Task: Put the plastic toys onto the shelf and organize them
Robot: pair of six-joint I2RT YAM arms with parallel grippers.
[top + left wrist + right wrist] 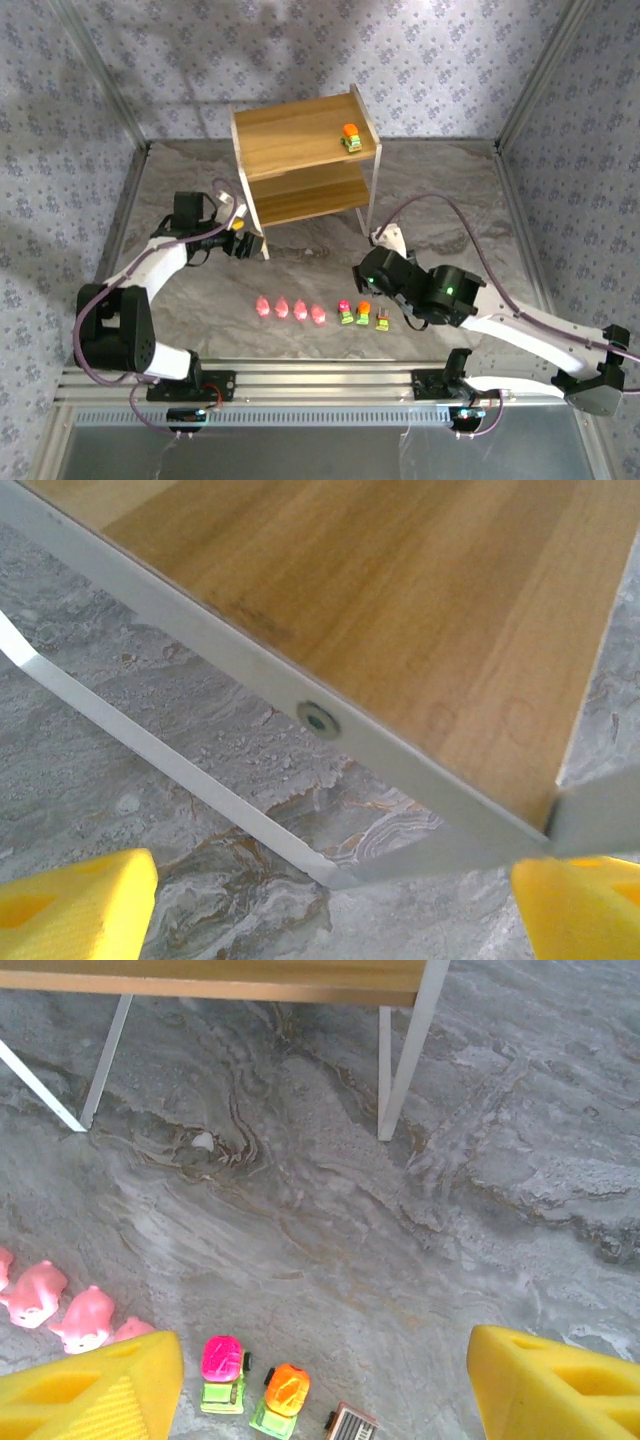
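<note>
Right gripper spread wide | orange-topped car long axis toward shelf

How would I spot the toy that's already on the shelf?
Look at the wooden shelf at the far side of the table. On its top board, near the right edge, sits a small green car with an orange top, the only toy up there.

Lab test cell, patterned backdrop walls, aluminium mounting rail
</note>
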